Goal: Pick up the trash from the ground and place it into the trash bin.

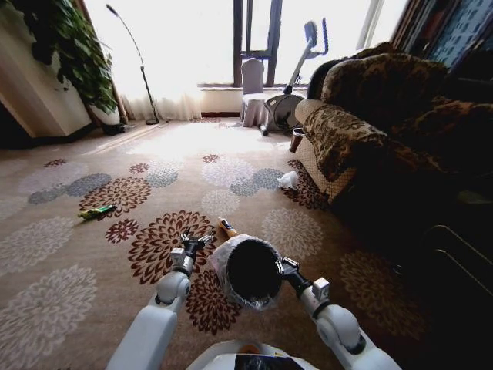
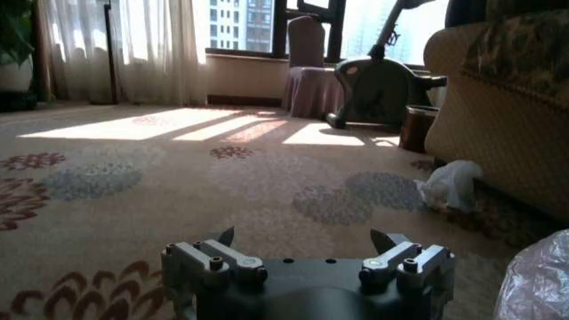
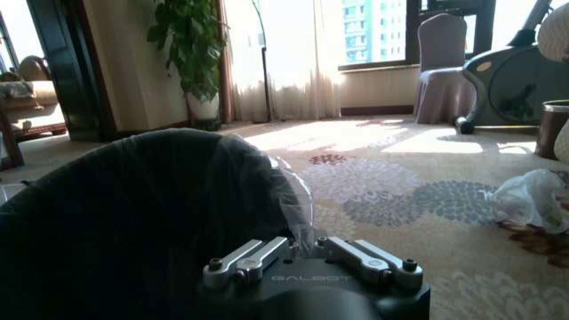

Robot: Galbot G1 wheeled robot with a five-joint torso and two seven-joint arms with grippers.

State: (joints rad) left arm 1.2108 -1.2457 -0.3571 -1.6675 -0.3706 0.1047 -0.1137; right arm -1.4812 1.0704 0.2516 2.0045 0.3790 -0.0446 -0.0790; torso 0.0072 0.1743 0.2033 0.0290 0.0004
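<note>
The trash bin (image 1: 248, 271), black with a whitish liner, is tilted with its mouth toward me, just ahead of my base. My right gripper (image 1: 286, 268) is shut on its rim; in the right wrist view the bin (image 3: 133, 220) sits right against that gripper (image 3: 307, 245). My left gripper (image 1: 194, 244) hangs open beside the bin with nothing in it; the left wrist view shows the gripper (image 2: 304, 239) low over the carpet. Trash lies on the carpet: a white plastic bag (image 1: 288, 179) (image 2: 452, 185) (image 3: 529, 200) by the sofa, a green piece (image 1: 96, 211) far left, a yellowish piece (image 1: 226, 227) just behind the bin.
A patterned sofa (image 1: 370, 131) runs along the right. A small dark cylinder (image 1: 296, 139) stands at its far end, with an exercise bike (image 1: 289, 100) and a covered chair (image 1: 252, 91) by the window. A floor lamp (image 1: 142, 69) and a plant (image 1: 73, 46) stand far left.
</note>
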